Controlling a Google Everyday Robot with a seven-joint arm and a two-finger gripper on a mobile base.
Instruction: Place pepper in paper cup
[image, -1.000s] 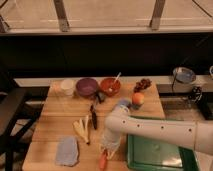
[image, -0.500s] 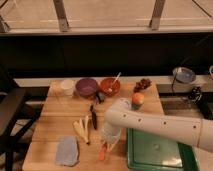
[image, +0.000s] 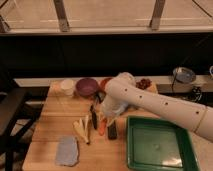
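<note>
The pepper is orange-red and slim, and hangs point-down from my gripper over the middle of the wooden table. The gripper is shut on its upper end, at the tip of the white arm that reaches in from the right. The paper cup is small and cream and stands at the table's back left, well to the left of and behind the gripper. The black block lies just right of the pepper.
A purple bowl stands right of the cup, and an orange-red bowl is partly hidden behind the arm. Banana peel and a grey cloth lie front left. A green tray is at the front right, a metal bowl back right.
The gripper, with the pepper in it, has moved from the table's front edge back toward the middle. The arm now covers the round orange fruit.
</note>
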